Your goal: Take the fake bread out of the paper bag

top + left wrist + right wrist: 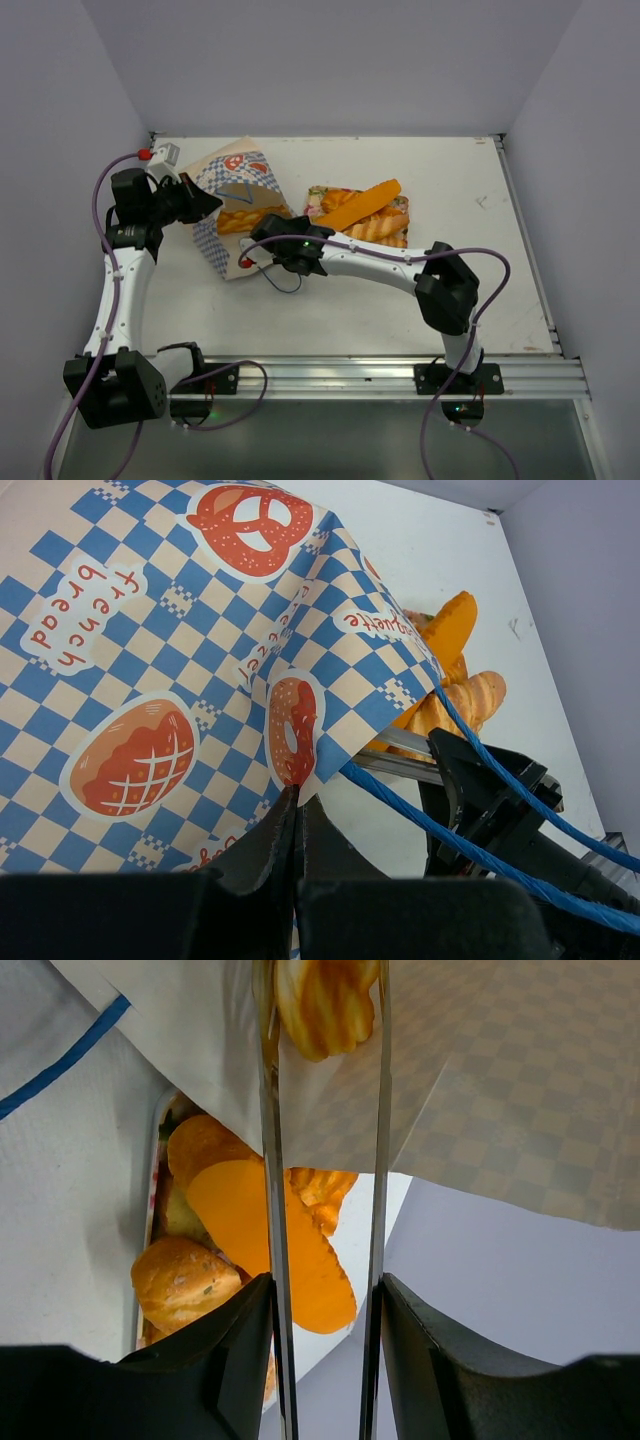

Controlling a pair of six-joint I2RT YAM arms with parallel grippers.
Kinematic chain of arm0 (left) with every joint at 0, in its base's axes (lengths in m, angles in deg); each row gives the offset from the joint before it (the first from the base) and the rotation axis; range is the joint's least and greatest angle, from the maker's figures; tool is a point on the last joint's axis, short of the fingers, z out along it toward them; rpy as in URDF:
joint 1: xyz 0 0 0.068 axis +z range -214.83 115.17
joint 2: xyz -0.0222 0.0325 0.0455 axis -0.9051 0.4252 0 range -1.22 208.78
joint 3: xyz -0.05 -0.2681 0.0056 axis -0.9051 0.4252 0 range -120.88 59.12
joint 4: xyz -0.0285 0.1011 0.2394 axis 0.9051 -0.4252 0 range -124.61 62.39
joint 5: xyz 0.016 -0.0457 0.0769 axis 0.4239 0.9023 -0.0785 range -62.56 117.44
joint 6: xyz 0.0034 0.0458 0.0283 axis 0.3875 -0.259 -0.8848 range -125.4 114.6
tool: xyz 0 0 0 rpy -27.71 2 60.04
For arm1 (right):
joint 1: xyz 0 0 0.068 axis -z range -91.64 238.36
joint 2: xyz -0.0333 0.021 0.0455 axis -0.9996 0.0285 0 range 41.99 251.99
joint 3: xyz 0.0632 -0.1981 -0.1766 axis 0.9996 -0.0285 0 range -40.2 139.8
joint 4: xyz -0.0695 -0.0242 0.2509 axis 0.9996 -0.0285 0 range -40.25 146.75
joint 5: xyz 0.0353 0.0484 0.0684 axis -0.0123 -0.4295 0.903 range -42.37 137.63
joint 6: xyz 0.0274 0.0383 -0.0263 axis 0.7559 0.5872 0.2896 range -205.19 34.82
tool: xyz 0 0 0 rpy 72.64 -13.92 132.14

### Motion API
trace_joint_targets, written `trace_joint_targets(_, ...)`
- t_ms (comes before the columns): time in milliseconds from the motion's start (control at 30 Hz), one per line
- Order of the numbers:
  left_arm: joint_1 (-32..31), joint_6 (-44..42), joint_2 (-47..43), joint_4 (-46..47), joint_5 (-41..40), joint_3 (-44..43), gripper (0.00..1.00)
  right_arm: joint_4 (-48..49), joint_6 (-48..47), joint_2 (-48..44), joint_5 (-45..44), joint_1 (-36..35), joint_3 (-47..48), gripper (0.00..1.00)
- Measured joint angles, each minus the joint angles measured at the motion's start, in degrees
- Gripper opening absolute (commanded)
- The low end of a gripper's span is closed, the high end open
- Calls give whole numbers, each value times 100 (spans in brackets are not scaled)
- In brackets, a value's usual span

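White table (480, 190): L gripper (298, 802) pinches paper bag (150, 630); R gripper (326, 980) opens at braided loaf (322, 1012).

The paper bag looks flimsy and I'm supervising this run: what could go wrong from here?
The braided loaf isn't held by the right gripper, so it may slip when the fingers close. The left gripper pinches just the edge of the paper bag; a tug could tear it or drag the bag.
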Motion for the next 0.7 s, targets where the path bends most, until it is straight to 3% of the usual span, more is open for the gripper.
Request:
trace_joint_targets(367,0,0,0,2,4,0,0,254,-22,76,-249,-11,-118,46)
trace_joint_targets(467,0,2,0,2,11,0,0,269,-42,162,-310,-11,-118,40)
trace_joint_targets(700,0,2,0,2,31,0,0,254,-39,289,-354,-11,-44,13)
